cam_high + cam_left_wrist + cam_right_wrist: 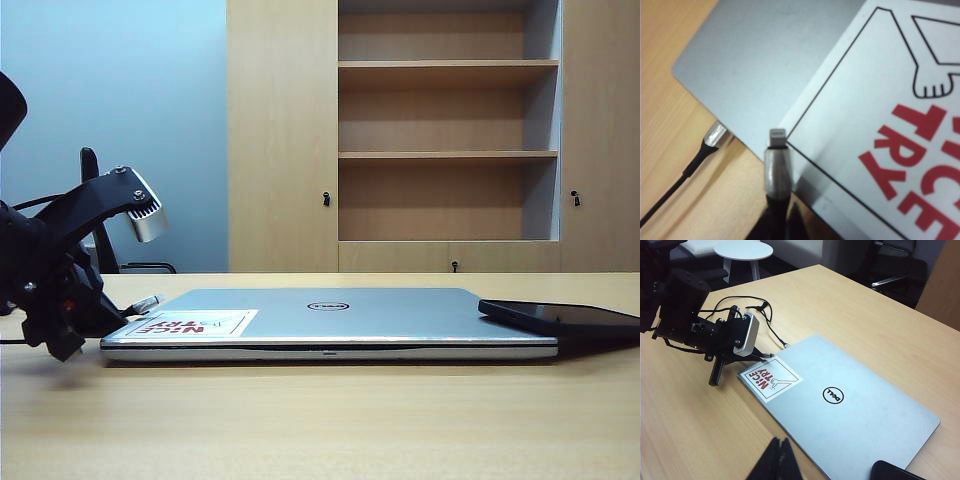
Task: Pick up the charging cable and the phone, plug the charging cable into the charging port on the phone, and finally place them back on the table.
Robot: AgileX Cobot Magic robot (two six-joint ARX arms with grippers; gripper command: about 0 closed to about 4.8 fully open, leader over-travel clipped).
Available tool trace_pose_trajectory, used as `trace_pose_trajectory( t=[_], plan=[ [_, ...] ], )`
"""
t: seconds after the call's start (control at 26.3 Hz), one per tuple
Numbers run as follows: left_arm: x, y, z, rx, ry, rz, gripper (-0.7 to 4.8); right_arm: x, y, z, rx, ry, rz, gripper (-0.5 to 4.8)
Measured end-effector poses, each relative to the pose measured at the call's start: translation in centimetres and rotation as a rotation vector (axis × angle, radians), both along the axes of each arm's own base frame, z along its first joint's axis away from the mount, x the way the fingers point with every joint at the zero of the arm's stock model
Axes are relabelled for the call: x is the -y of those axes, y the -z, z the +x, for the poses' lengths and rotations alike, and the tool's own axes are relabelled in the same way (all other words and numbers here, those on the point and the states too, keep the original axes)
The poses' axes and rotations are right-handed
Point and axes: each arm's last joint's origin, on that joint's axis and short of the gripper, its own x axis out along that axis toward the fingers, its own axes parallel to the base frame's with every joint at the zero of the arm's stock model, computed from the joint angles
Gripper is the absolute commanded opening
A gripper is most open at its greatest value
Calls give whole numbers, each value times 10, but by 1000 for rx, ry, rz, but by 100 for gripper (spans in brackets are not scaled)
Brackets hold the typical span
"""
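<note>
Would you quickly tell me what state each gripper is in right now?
Left gripper: closed on the charging cable just behind its plug, at the laptop's stickered corner.
Right gripper: closed, holding nothing, raised above the table near the phone.

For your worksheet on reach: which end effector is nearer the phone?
Right. The right end effector hovers shut near the phone; the left end effector grips the charging cable at the laptop's far corner.
</note>
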Motion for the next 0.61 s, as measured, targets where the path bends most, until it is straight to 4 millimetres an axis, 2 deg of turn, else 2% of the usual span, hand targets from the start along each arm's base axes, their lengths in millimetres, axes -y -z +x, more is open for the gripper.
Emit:
trace_pose_trajectory(
  t=[0.11,0.27,0.3,0.61],
  plan=[
    [0,-2,-1,-19,-36,-58,-7,0,0,0,-2,0,-2,-4],
    [-1,-24,-4,-21,-143,-278,-7,0,0,0,-1,4,-2,-4],
    [-2,-33,-6,-32,-188,-380,-7,0,0,0,0,5,-2,-4],
    [-5,-62,-25,-142,-333,-726,-7,0,-3,2,-7,66,53,-4]
  ],
)
